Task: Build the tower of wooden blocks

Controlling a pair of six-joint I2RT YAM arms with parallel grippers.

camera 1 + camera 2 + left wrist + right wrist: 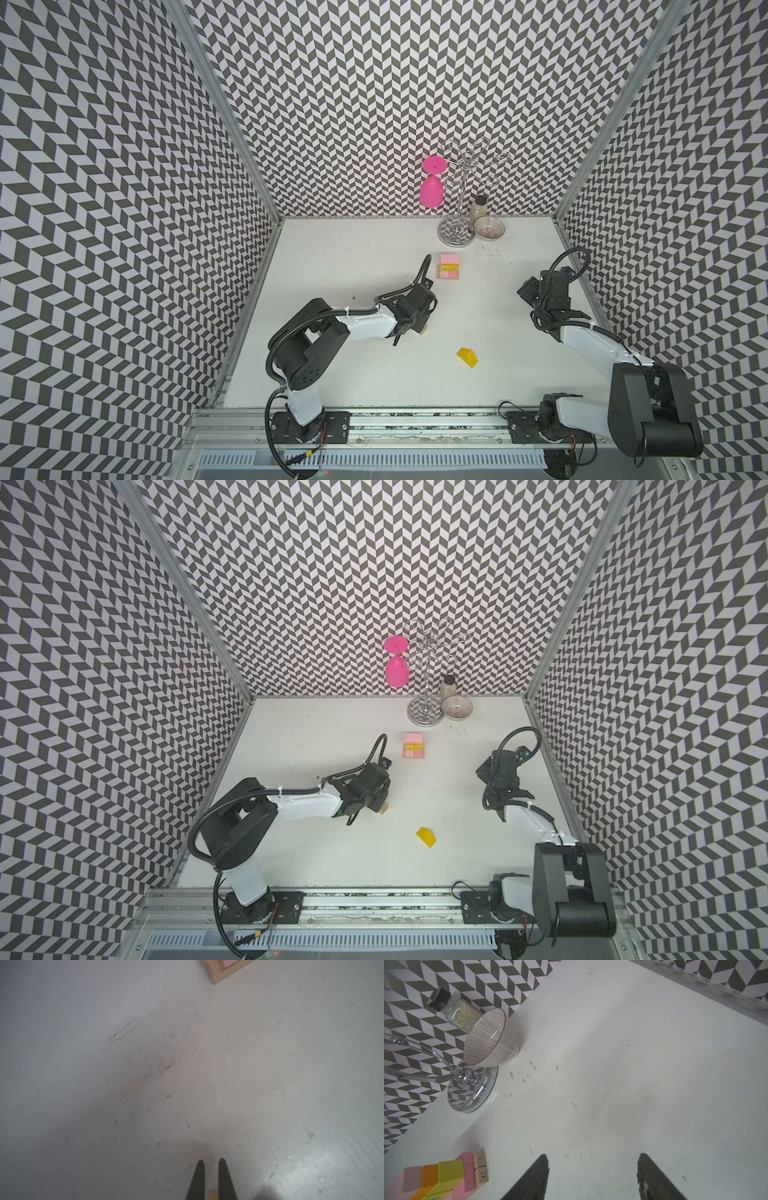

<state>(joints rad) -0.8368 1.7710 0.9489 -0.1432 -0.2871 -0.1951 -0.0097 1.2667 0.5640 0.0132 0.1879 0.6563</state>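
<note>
A wire stand, a stripy bowl, a little jar and a pink cup are sitting by the back wall, well away from both arms. The tower is standing near the middle of the table, showing pink, yellow and orange blocks on tan bars. The yellow roof block is lying alone nearer the front, with bare table all around. The left gripper is pinching narrow on what looks like a tan block. The right gripper is hanging by the right edge, jaws wide apart, holding nothing.
</note>
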